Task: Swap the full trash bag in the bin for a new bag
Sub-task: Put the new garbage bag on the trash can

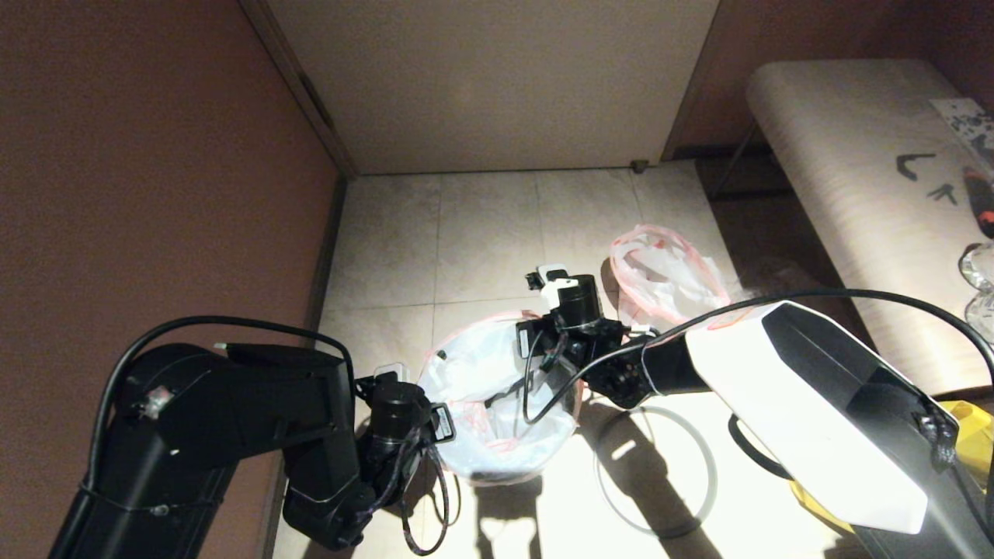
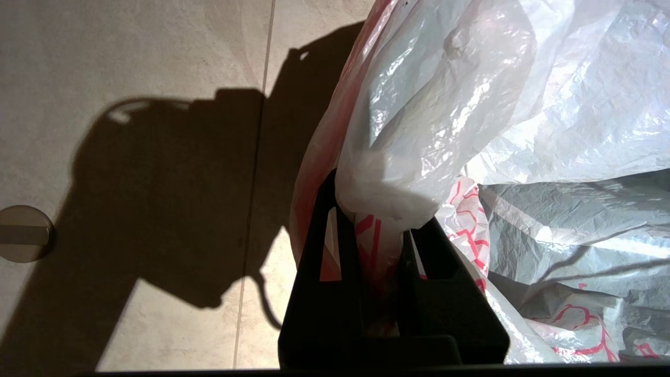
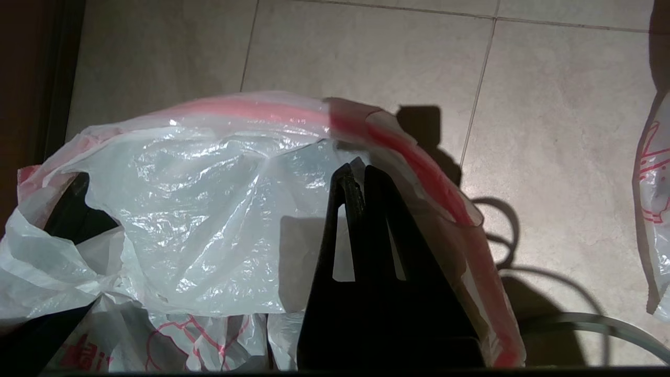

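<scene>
Fingers of the left gripper [image 2: 384,246] are pinched on a bunched fold of the new bag [image 1: 497,404] at its hem, on the side nearest the left wall. Those of the right gripper [image 3: 361,180] are pressed together with nothing visibly caught between them, their tips inside the bag's mouth against the far hem. That bag sits spread over the bin [image 1: 497,472], of which only a dark sliver shows at the bottom, in the middle of the tiled floor. A grey hoop [image 1: 660,473] lies loose on the floor just beside the bin, toward the right. Another bag [image 1: 668,279] with a pink hem, seemingly the full trash bag, rests farther off toward the back wall. Since the film is thin and only one side is truly held, a hard outward push from the right could tear it, or drag the hem out of the left grip and collapse the mouth into the bin.
</scene>
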